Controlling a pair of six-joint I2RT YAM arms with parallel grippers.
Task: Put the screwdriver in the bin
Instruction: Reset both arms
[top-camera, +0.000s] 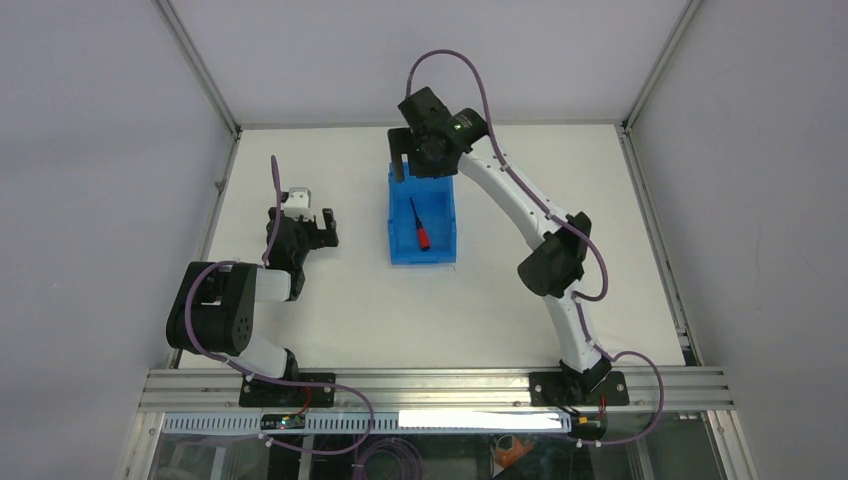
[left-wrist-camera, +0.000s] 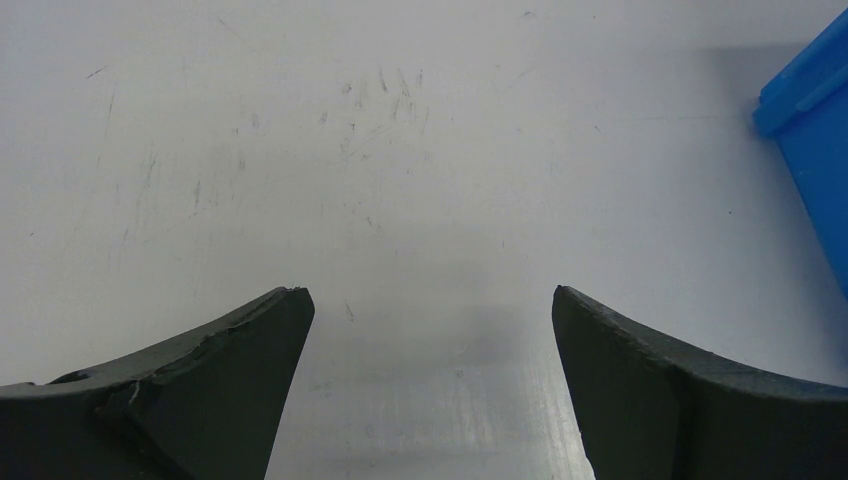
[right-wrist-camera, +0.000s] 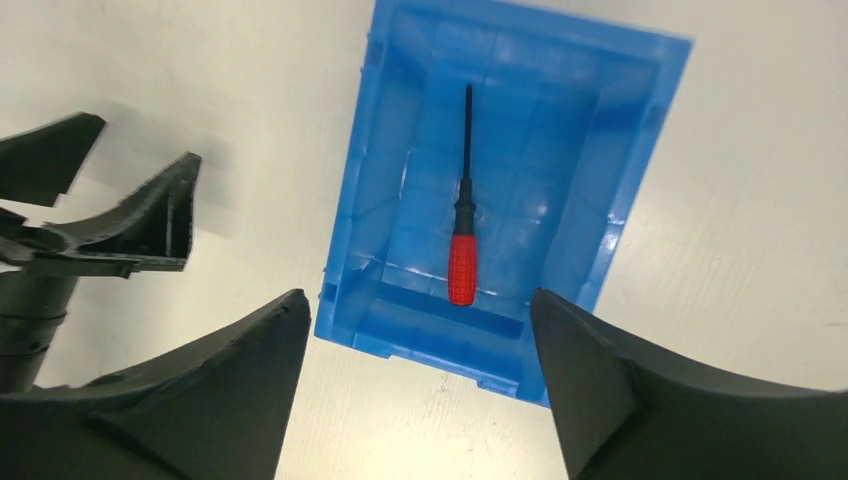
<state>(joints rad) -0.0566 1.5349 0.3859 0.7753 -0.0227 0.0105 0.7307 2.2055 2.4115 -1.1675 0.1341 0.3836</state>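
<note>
Screwdriver (top-camera: 420, 224) lies flat on the floor of the bin (top-camera: 396, 240), touched by no hand; judged from that, the task looks done. In the top view its long axis runs nearly 12 to 6 o'clock, black tip toward 11, red handle toward 5. Right hand (right-wrist-camera: 418, 305) hangs over the bin's 12 o'clock end, fingers spread with nothing between them, so the tool sits at its 6 o'clock. Left hand (left-wrist-camera: 430, 295), likewise spread and empty, hovers over the counter (left-wrist-camera: 300, 150) at the bin's 9 o'clock, apart from it. Right arm is nearer; its coming move is probably only a lift clear of the walls.
</note>
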